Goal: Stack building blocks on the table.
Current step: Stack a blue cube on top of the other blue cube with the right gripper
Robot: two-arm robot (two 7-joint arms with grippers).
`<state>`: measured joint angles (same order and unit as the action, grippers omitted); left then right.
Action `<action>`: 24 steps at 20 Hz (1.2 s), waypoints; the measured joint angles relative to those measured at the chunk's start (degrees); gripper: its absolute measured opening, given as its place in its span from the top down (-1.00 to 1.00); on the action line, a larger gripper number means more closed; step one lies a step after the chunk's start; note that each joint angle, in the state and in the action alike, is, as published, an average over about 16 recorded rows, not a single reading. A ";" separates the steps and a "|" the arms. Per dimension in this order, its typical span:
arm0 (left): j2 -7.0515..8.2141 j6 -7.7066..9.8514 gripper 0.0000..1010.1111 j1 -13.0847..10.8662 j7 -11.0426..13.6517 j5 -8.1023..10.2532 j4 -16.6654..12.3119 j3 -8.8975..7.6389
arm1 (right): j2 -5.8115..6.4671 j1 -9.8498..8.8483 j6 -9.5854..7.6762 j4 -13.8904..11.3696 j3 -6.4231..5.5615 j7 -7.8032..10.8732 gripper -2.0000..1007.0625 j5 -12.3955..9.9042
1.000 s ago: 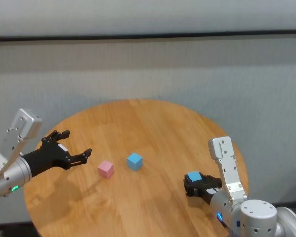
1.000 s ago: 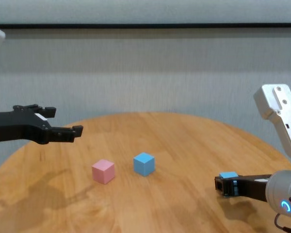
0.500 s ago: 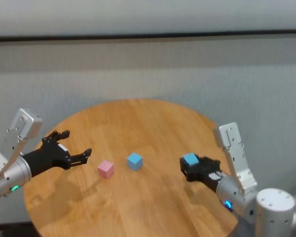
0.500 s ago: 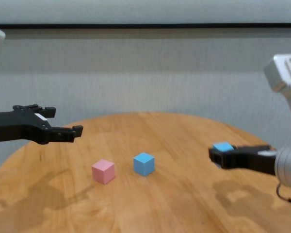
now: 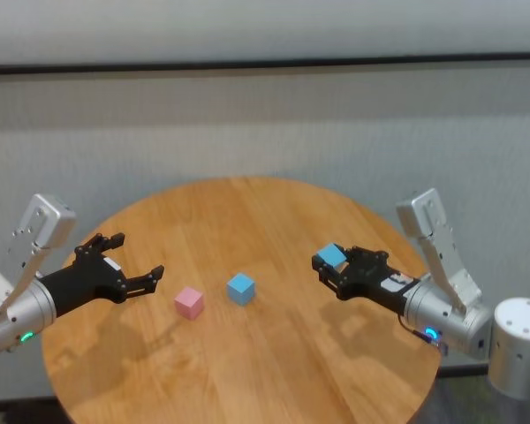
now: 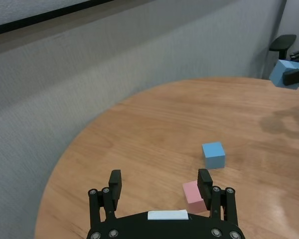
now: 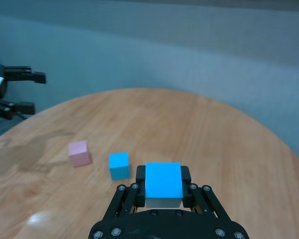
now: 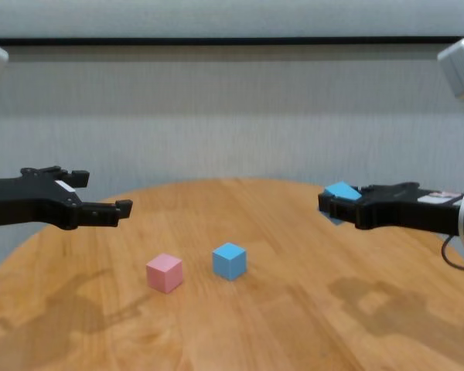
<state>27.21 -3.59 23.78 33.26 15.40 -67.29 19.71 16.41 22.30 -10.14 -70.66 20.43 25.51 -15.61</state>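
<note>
My right end effector (image 5: 329, 265) is clamped on a blue block (image 5: 332, 256), held above the counter (image 5: 274, 212) at right. Left end effector (image 5: 128, 265) hovers at left, fingers apart.

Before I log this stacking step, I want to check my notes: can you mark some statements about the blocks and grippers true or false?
1. The right gripper holds a blue block above the table. True.
2. The pink block sits on top of the other blue block. False: both lie on the table, side by side and apart.
3. The left gripper is open and holds nothing. True.
4. The left gripper is shut on the pink block. False: it hovers off to the left of the pink block, not touching it.
5. A stack of two blocks already stands on the table. False: no block rests on another yet.
</note>
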 joint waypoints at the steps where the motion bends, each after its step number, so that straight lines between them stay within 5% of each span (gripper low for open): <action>1: 0.00 0.00 -0.98 0.00 0.00 0.00 0.00 0.00 | 0.20 0.90 0.71 1.11 0.36 1.27 0.27 -0.23; 5: 0.00 0.00 -0.98 0.00 0.00 0.00 0.00 0.00 | 0.35 4.44 3.18 5.74 1.96 5.19 0.27 -0.93; 10: 0.00 0.00 -0.98 0.00 0.00 0.00 0.00 0.00 | -0.95 8.24 5.28 11.23 4.11 7.43 0.27 -1.09; 24: 0.00 0.00 -0.98 0.00 -0.01 0.00 0.00 0.00 | -8.19 15.27 10.00 24.48 8.58 6.89 0.27 0.67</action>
<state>27.21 -3.59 23.78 33.25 15.40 -67.29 19.71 8.22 37.57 -0.14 -46.19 29.01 32.40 -14.94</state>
